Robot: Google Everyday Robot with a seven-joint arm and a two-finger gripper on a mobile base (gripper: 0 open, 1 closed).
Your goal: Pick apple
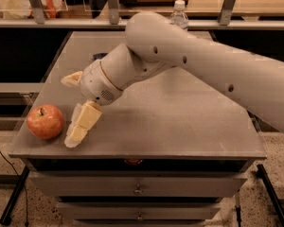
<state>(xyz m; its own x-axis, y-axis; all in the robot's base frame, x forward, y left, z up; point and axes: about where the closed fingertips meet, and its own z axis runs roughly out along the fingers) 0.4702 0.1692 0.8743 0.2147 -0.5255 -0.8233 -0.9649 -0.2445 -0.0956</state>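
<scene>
The apple [46, 121], red-orange with a short dark stem, sits on the grey table [180, 122] near its front left corner. My gripper [66, 112] is just to the right of the apple, low over the table. Its cream fingers are spread open: the lower finger [80, 126] points down-left with its tip by the apple's right side, and the upper finger [72, 78] sticks out to the left, behind the apple. Nothing is between them. The white arm reaches in from the right.
A water bottle [179, 13] stands on the table near its far edge. A small dark object [98, 56] lies on the table behind the wrist. Drawers [137, 188] are below the tabletop. A shelf with clutter runs along the back.
</scene>
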